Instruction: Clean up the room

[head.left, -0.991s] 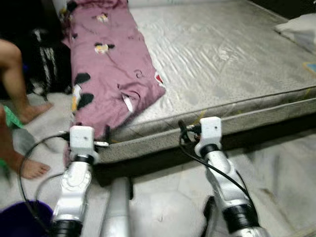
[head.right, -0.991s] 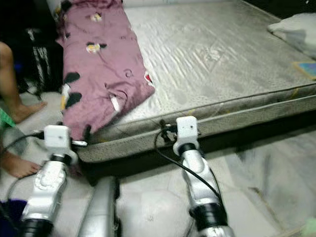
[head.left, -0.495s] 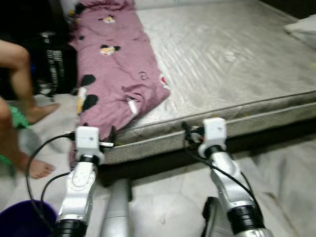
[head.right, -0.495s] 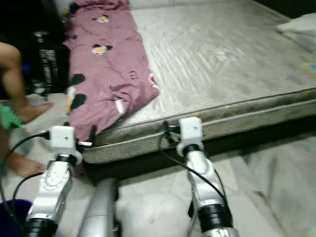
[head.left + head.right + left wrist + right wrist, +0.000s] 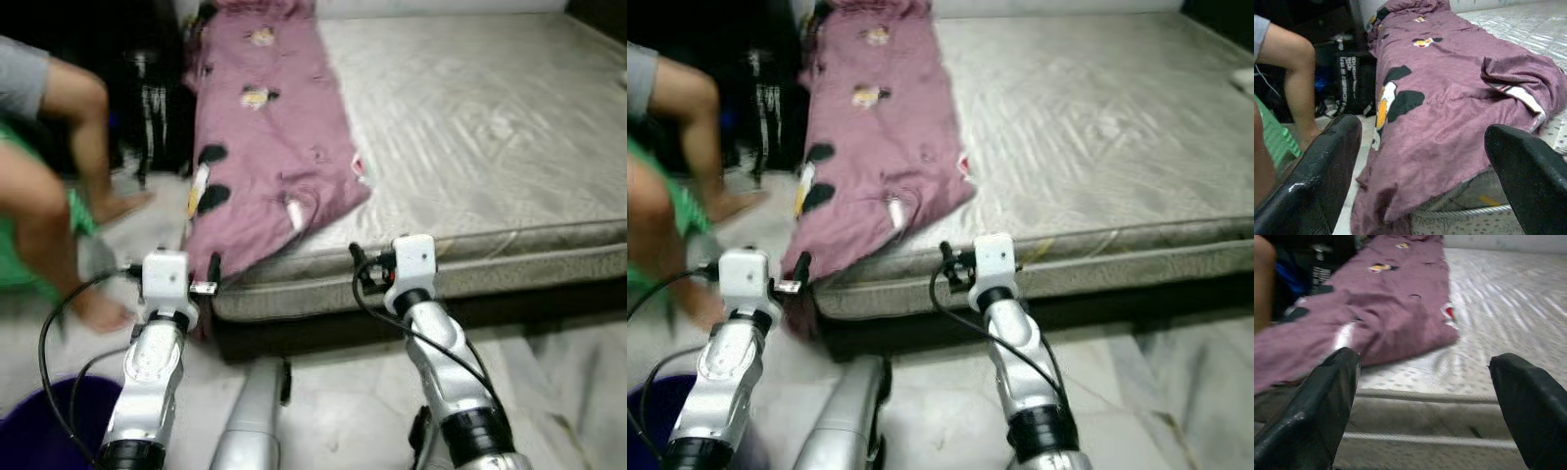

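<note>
Bed (image 5: 509,147): bare mattress. 1 purple blanket (image 5: 269,147) lies along its left side, the lower end spilling over the edge toward the floor, likely dropped there unfolded. Left end effector (image 5: 1420,161) faces the overhang, fingers apart, empty. Right end effector (image 5: 1425,396) faces the mattress edge, apart, empty. Purple bin (image 5: 39,431), floor, near left: contents not visible.

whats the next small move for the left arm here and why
Probably ease the left gripper forward to the hanging corner of the purple blanket. Its fingers are spread wide and empty, and the blanket droops over the mattress edge straight ahead of them. The right gripper is also open, facing the mattress edge beside the blanket. A person's leg stands close on the left, so go slowly.
</note>
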Robot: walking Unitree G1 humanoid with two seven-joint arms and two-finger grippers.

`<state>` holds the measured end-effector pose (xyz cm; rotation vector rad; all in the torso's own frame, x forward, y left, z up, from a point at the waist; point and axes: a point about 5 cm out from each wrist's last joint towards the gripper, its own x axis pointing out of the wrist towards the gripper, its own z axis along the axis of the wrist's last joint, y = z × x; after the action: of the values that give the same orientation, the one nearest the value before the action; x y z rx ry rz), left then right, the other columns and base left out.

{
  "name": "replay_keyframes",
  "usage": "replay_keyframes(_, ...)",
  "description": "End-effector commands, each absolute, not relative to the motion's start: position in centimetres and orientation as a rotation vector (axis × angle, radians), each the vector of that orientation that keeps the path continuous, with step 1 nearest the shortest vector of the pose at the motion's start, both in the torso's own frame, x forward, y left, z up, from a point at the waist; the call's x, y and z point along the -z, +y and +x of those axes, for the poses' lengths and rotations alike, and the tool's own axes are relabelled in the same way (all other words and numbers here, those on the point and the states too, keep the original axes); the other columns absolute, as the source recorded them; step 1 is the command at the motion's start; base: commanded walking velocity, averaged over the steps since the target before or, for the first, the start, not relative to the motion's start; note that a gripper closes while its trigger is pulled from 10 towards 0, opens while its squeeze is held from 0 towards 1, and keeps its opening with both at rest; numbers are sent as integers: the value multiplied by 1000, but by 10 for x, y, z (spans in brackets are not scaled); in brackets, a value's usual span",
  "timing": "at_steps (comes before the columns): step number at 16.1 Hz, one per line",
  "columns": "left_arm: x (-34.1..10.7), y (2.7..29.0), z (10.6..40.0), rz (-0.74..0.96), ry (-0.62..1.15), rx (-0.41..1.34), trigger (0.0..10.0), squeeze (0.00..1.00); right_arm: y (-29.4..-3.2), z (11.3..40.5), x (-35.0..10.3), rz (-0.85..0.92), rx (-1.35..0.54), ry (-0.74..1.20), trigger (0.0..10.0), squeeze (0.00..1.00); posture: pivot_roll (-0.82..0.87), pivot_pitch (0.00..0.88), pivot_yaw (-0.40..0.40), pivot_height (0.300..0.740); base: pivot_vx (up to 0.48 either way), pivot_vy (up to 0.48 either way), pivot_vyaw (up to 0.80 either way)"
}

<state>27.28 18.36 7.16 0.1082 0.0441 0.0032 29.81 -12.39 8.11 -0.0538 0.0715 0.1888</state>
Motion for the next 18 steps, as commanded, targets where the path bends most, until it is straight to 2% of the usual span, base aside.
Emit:
replay_keyframes(1,-74,179,275,107,37,19,10000,0,-129,298,-81,-44,-176,73,10000,0,69,0,0,544,0,0,0)
replay_keyframes(3,-74,178,274,105,35,25,10000,0,-128,297,-82,-45,-182,69,10000,0,68,0,1,544,0,0,0)
replay_keyframes(6,-74,178,274,106,36,27,10000,0,-127,297,-82,-45,-188,63,10000,0,68,0,4,544,0,0,731)
replay_keyframes(16,-74,178,276,106,40,31,10000,0,-128,298,-82,-30,-180,70,10000,0,65,0,5,544,0,0,0)
replay_keyframes(18,-74,178,276,108,38,34,10000,0,-128,298,-83,-32,-181,68,10000,0,65,0,5,544,277,0,0)
